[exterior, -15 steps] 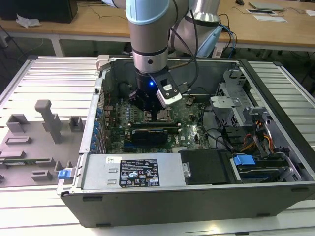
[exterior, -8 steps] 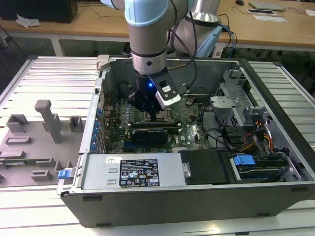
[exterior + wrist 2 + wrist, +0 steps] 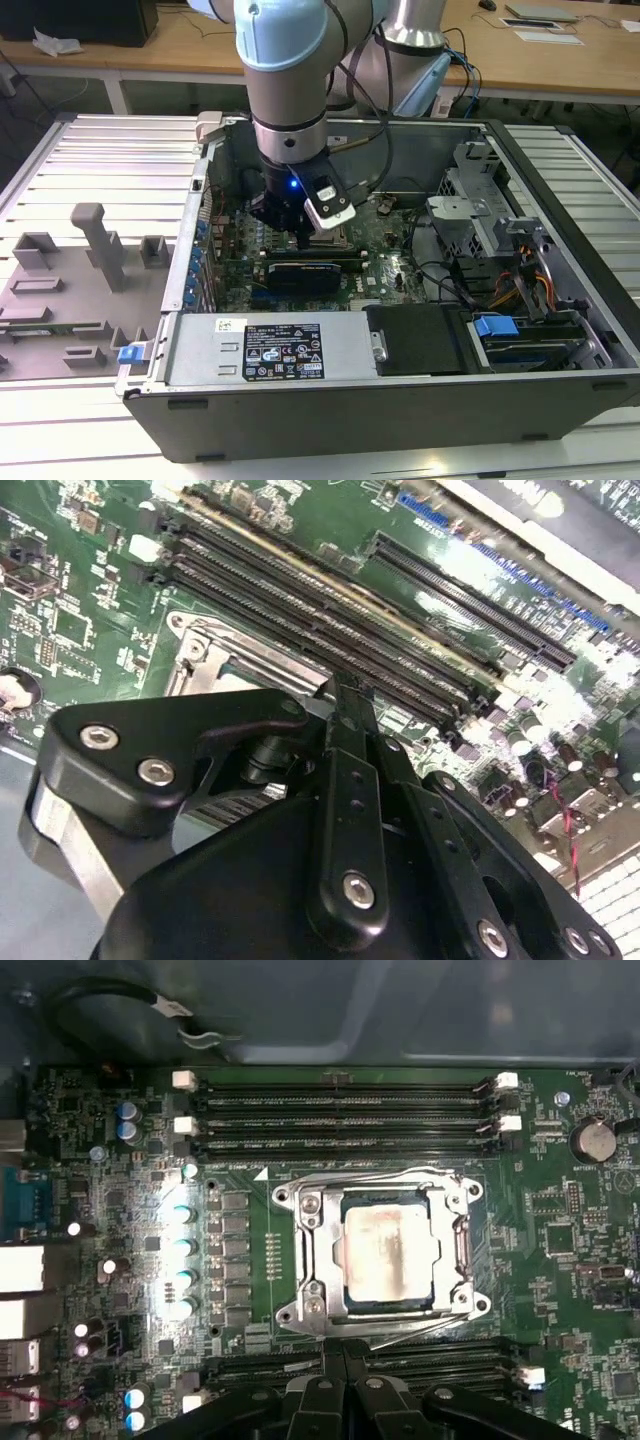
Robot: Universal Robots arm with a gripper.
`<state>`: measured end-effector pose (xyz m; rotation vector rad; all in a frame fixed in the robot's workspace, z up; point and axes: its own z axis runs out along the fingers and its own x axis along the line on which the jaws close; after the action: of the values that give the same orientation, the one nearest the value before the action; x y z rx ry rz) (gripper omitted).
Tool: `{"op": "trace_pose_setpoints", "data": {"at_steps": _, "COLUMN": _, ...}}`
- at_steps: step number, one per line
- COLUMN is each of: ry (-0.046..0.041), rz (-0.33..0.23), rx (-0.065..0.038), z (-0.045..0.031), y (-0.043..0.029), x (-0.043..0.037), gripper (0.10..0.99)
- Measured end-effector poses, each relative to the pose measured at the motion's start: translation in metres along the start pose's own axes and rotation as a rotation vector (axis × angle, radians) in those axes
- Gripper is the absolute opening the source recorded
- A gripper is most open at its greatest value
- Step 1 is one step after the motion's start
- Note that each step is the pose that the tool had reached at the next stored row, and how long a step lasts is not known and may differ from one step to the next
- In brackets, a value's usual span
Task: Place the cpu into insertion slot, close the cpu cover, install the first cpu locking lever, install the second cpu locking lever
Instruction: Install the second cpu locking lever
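CPU [image 3: 388, 1255]: seated in insertion slot [image 3: 330, 1305], board centre; cpu cover [image 3: 312, 1250] down around it. Gripper [image 3: 345, 1355] at socket's 6 o'clock edge, jaws pressed together, empty. Risk: a lever slipping off, striking memory slots [image 3: 340, 1110].

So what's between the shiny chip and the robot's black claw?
In the first wrist view, the cpu cover frame edge and a strip of green motherboard lie between the cpu and the gripper.

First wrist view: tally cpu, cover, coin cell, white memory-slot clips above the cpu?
Pale silvery-beige square cpu: 1
Silvery metal frame cpu cover: 1
Round silver coin cell: 1
White memory-slot clips above the cpu: 4
Total: 7
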<state>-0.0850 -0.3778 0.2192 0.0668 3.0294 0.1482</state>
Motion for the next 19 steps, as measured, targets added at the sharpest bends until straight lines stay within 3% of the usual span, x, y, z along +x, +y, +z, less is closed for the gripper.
{"op": "trace_pose_setpoints", "data": {"at_steps": 2, "ry": 0.0007, "rz": 0.002, "rx": -0.019, "z": 0.0002, "y": -0.004, "x": 0.0021, "gripper": 0.106}}
{"op": "trace_pose_setpoints", "data": {"at_steps": 6, "ry": 0.0029, "rz": 0.008, "rx": -0.074, "z": 0.0004, "y": -0.0119, "x": 0.0084, "gripper": 0.106}}
{"op": "trace_pose_setpoints", "data": {"at_steps": 7, "ry": 0.0041, "rz": 0.011, "rx": -0.107, "z": 0.0007, "y": -0.0144, "x": 0.0109, "gripper": 0.106}}
{"op": "trace_pose_setpoints", "data": {"at_steps": 8, "ry": 0.0044, "rz": 0.012, "rx": -0.116, "z": 0.0011, "y": -0.0158, "x": 0.0116, "gripper": 0.106}}
{"op": "trace_pose_setpoints", "data": {"at_steps": 11, "ry": 0.0053, "rz": 0.014, "rx": -0.136, "z": 0.0039, "y": -0.0194, "x": 0.0127, "gripper": 0.106}}
{"op": "trace_pose_setpoints", "data": {"at_steps": 14, "ry": 0.0057, "rz": 0.015, "rx": -0.149, "z": 0.0075, "y": -0.0196, "x": 0.0132, "gripper": 0.106}}
{"op": "trace_pose_setpoints", "data": {"at_steps": 19, "ry": 0.006, "rz": 0.016, "rx": -0.154, "z": 0.0129, "y": -0.0182, "x": 0.0137, "gripper": 0.106}}
